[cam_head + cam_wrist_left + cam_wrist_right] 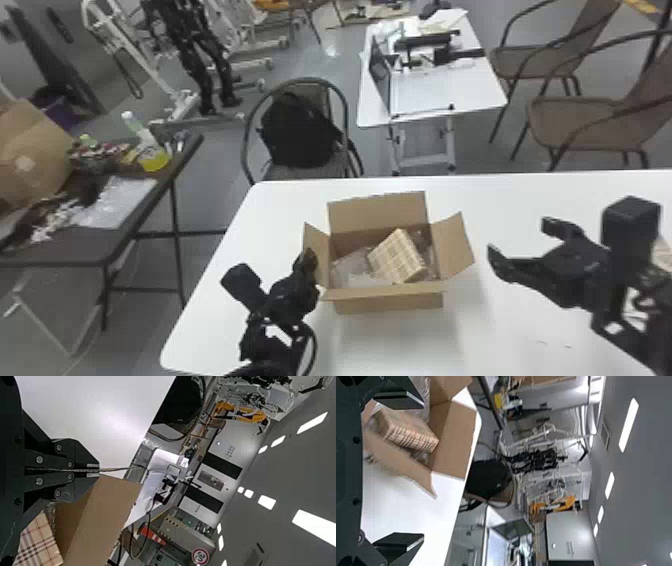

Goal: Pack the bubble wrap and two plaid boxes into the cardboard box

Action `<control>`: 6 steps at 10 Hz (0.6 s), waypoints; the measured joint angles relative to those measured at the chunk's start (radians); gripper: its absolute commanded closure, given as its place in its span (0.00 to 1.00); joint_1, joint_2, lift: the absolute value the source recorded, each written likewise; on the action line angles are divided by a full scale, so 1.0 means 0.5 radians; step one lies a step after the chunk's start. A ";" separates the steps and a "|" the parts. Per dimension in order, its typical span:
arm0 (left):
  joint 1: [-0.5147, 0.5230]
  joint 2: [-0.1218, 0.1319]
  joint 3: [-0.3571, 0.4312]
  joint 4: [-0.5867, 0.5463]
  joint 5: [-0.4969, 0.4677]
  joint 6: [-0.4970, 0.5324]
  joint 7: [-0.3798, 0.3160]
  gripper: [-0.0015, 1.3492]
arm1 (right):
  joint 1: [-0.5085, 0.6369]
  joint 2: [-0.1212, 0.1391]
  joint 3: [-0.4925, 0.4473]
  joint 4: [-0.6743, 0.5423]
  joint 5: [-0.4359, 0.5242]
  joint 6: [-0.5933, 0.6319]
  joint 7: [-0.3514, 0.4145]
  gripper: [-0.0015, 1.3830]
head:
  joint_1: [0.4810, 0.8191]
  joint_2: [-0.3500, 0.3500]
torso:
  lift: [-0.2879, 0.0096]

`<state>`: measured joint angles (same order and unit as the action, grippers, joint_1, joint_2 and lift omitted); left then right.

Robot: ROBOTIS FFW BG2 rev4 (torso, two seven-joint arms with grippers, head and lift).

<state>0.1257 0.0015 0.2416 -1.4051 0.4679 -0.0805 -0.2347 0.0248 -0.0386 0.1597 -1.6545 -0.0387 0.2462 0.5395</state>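
In front of you, the open cardboard box (387,302) stands on the white table (240,235), holding a tilted plaid box (397,257) and bubble wrap (352,265). Your left gripper (308,257) is at its left flap (320,240); your right gripper (522,242), fingers spread, hangs right of it. Beyond, you see a black bag (297,132) on a chair (247,135) and, farther off, a laptop (381,75).

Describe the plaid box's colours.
The plaid box is beige with crossing dark and reddish lines, clearest in the left wrist view.
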 measured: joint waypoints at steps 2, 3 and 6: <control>0.019 0.000 0.010 0.000 0.019 -0.013 0.000 0.90 | 0.320 -0.089 -0.216 -0.241 0.094 0.001 -0.165 0.09 | 0.63 0.82 | 0.92; 0.025 0.000 0.014 0.000 0.025 -0.017 -0.001 0.90 | 0.486 -0.121 -0.310 -0.349 0.100 0.000 -0.274 0.09 | 0.63 0.79 | 0.92; 0.045 0.000 0.031 -0.009 0.034 -0.025 -0.017 0.90 | 0.795 -0.074 -0.566 -0.419 0.113 -0.030 -0.417 0.09 | 0.63 0.66 | 0.92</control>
<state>0.1480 0.0015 0.2570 -1.4095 0.4848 -0.0932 -0.2431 0.4220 -0.0755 -0.1233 -1.8640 0.0178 0.2310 0.3308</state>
